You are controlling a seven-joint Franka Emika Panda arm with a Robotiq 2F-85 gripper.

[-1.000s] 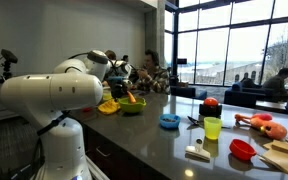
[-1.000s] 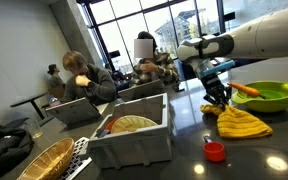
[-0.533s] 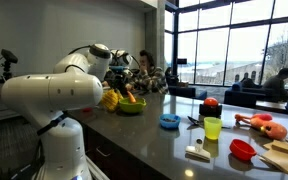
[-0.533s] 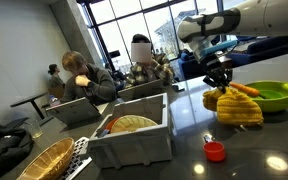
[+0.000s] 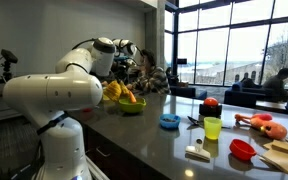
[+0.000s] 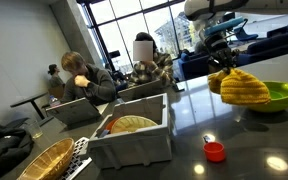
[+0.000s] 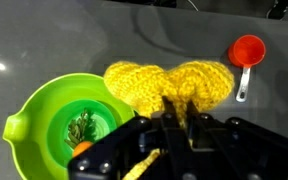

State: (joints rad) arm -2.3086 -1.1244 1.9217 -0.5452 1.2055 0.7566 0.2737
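- Gripper [image 6: 222, 62] pinched together on a fold of the yellow knit cloth [image 6: 242, 88].
- Cloth hangs clear of the counter [image 6: 174, 150], by the green bowl [image 6: 281, 97]; red scoop [image 7: 248, 50] well apart.
- Step looks like lift-and-carry.
- Next move likely needs a firm pinch, with the dangling edge off the bowl rim.

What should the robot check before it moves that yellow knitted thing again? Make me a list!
1. The claw is shut on the yellow knitted cloth: ok.
2. Cloth hangs off the grey counter: ok, seen in an exterior view.
3. Cloth free of the green bowl: cannot tell, they overlap in every view.
4. The red measuring cup is out of the way: ok, it lies apart on the counter.
5. Bowl empty: not ok, something orange and green bits lie inside.
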